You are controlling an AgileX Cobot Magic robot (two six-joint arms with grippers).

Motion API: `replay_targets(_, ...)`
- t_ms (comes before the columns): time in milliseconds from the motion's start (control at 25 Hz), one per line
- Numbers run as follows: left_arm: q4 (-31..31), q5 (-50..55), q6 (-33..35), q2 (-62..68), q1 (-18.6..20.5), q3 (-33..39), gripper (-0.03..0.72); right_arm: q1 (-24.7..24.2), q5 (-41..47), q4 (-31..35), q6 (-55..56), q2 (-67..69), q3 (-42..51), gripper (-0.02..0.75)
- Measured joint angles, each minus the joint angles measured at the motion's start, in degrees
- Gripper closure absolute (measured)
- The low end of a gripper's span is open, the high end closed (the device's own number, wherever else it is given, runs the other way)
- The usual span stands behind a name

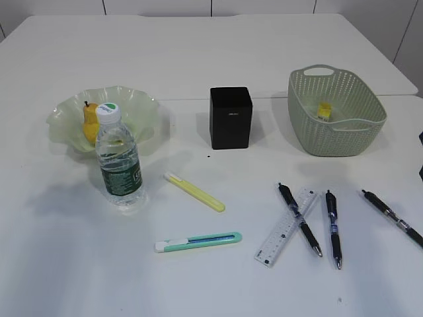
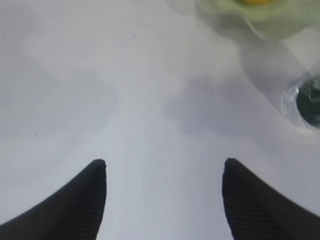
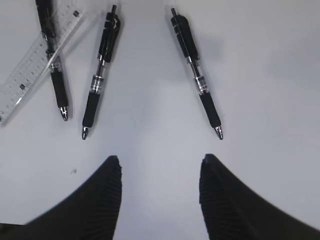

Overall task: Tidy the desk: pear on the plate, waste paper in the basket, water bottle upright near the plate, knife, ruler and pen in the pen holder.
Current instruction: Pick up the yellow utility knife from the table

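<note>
The desk [image 1: 198,39] is a broad, plain white top with a smooth matte face. On its right side stands the basket [image 1: 310,132], sage-green plastic moulded in a woven pattern, with the small yellow-and-white waste paper [image 1: 324,111] lying inside. At the left the plate [image 1: 142,109] — translucent pale green glass with a ruffled rim — holds the yellow pear [image 1: 89,122]. Just in front of it the water bottle [image 1: 119,158] stands upright, clear plastic with a dark green label and a white, green-topped cap. Between plate and basket sits the pen holder [image 1: 230,117], a square matte black box.

Nearer the camera lie a yellow knife [image 1: 195,192] and a teal knife [image 1: 198,242], then the clear ruler [image 1: 286,226] with one black pen [image 1: 299,219] crossing it, and two more pens [image 1: 333,228] to its right.

Only the wrist views show the grippers clearly. The left gripper [image 2: 164,167] stands wide apart over bare desk, holding nothing; the right gripper [image 3: 160,162], ribbed black fingers parted and empty, hovers just short of the pens.
</note>
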Motion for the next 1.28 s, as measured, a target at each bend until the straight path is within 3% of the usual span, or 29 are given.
replay_targets(160,-6.99,8.04,6.15,-0.18,0.00,-1.17,0.178,2.05,0.22,0.27,-0.22,0.00,-2.30,0.360)
replay_targets(480,-8.30,10.63,7.24,-0.27,0.00,-1.26,0.178,12.81,1.93,-0.34,0.82,4.70,-10.59,0.360)
replay_targets(920,-9.88,10.45,7.24,-0.27,0.00,-1.26,0.179,27.10,9.04,-6.94,3.63,27.89,-39.08,0.360)
replay_targets(1280,-11.93,10.45,7.24,-0.27,0.00,-1.26,0.185,30.43,9.30,-6.53,4.24,40.31,-53.51,0.360)
